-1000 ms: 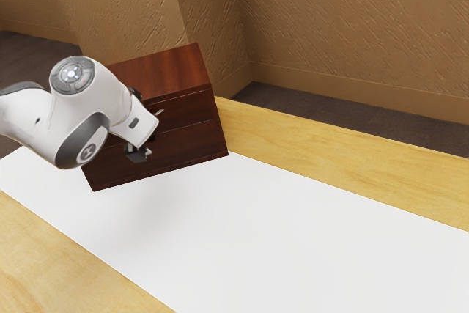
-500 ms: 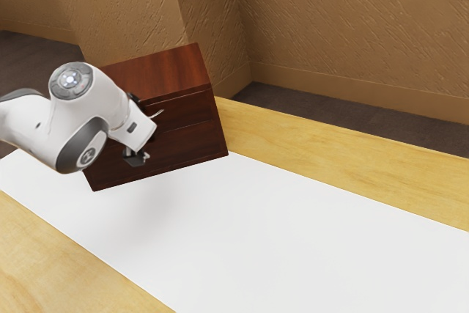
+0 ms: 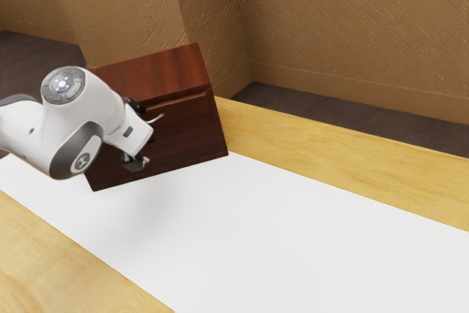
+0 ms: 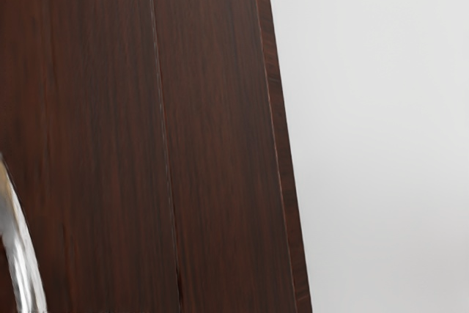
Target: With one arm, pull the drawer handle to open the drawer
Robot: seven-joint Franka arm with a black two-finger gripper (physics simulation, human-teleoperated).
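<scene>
**A:** Where is the black two-finger gripper?

**B:** Under the white arm, low against the front of the dark reddish wooden cabinet; open or closed, I cannot tell

**A:** And the thin silver drawer handle?

**B:** On the upper drawer front, between the gripper's fingers and a little toward the exterior view's right. In the wrist view the handle is a curved bar partly visible at the lower left edge

**A:** So the approach is up, then a pull straight out over the white mat?

**B:** Just the pull, the gripper is already at the handle; the drawer looks barely out, if at all

**A:** Any brand or writing?

**B:** None readable, only wood grain and the light wooden table
</scene>
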